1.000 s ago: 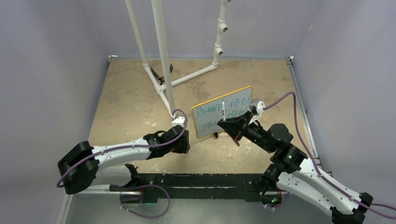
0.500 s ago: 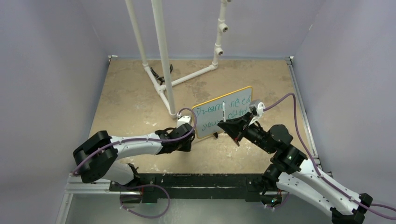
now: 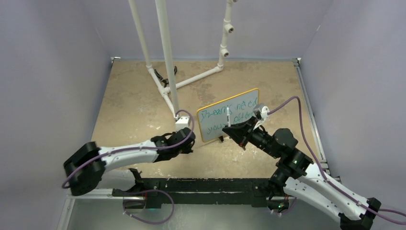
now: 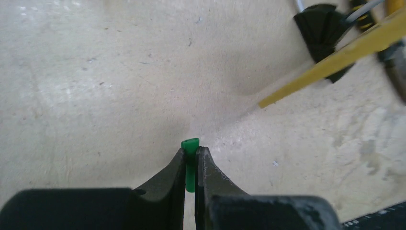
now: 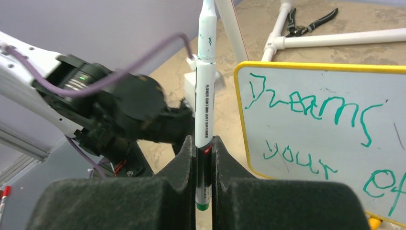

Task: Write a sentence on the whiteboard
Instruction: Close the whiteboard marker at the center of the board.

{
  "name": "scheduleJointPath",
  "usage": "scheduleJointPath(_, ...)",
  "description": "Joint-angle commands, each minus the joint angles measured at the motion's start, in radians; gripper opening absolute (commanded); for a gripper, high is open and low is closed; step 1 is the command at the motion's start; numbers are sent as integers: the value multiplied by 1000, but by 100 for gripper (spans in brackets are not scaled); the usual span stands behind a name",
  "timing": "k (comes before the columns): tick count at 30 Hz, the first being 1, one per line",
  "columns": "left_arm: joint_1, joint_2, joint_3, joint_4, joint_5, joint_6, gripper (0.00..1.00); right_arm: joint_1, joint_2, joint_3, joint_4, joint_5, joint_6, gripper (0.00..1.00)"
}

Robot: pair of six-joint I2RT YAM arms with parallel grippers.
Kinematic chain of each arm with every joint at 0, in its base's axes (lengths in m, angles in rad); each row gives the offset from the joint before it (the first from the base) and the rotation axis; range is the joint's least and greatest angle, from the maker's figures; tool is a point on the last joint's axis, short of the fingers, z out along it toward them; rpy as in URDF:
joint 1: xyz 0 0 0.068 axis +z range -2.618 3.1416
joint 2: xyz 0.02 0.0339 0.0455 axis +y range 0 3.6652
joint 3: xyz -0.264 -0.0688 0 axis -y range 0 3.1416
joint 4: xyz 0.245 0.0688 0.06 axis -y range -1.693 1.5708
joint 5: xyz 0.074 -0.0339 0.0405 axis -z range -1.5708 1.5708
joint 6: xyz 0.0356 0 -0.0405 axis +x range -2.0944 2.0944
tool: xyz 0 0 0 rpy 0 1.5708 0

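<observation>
Near edge: our left gripper (image 4: 191, 152) is clamped on a small green cap (image 4: 190, 143), low over the table (image 3: 129, 105) just left of the board (image 5: 311, 68). Our right gripper (image 5: 205, 140) is clamped on the marker (image 5: 205, 86), which stands upright in front of the board; we can't tell if it touches. The board stands mid-table, right of center, and its green sentence (image 5: 306, 103) reads "Dreams need / your", rest unclear; behind it we see a white pipe frame (image 3: 165, 57) with pliers (image 5: 311, 21) beside it.
</observation>
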Motion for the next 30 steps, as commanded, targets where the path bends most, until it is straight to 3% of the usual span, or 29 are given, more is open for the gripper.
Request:
scheduleJointPath(1, 3, -271, -79, 60, -89, -103, 0, 2, 23, -33, 67, -25, 38, 0)
scheduleJointPath(7, 6, -441, -33, 109, -96, -134, 0, 35, 114, -74, 163, -60, 85, 0)
scheduleJointPath(14, 7, -525, -9, 277, -142, -149, 0, 228, 201, -95, 218, 71, 146, 0)
scheduleJointPath(20, 8, -561, -34, 385, -171, -157, 0, 267, 268, -145, 300, 58, 228, 0)
scheduleJointPath(30, 8, -551, -47, 426, -123, -174, 0, 275, 361, -91, 270, 75, 212, 0)
